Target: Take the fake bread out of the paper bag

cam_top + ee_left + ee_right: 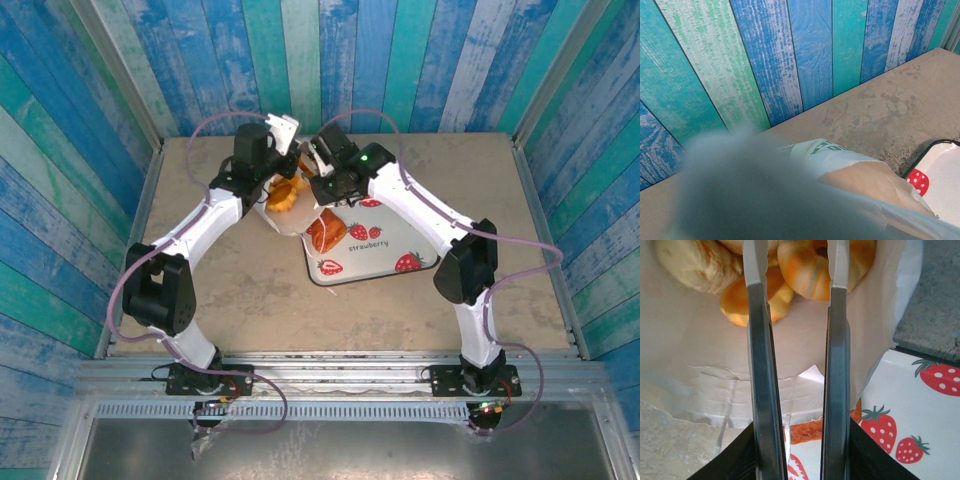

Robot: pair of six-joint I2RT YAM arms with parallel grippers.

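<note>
Right tool (796, 262): jaws stand apart at a narrow gap, with the tips reaching into the mouth of the paper bag (700, 355). Nothing is seen clamped between them. Left tool (284, 140): jaws together, set at the bag's rim at 12 o'clock. It appears to pinch the paper, but the contact is blurred in its own wrist view and I cannot confirm it.

Location of item: the fake bread (283, 193) is heaped inside the bag, which sits on the counter (230, 290) toward 12 o'clock of its centre, mouth open. One reddish-brown loaf (326, 233) lies outside, at 4 o'clock of the bag mouth, on the strawberry-print tray (400, 240).

Risks noted:
1. The gap looks narrower than the orange bun (857, 262) at 12 o'clock of the tips. A push forward would likely shove the bun deeper rather than take it.
2. The surfaces are glossy and rounded, so a grip on the crown could squirt the piece out sideways.
3. The tips run close to thin paper, and closing low may catch the bag wall and drag or tear it.
4. If the left tool's hold slips, the mouth may collapse over the heap.

Condition of item: glossy moulded toy pieces, orange to golden, with a pale roll (690, 262) at 10 o'clock of the bun. No damage visible
</note>
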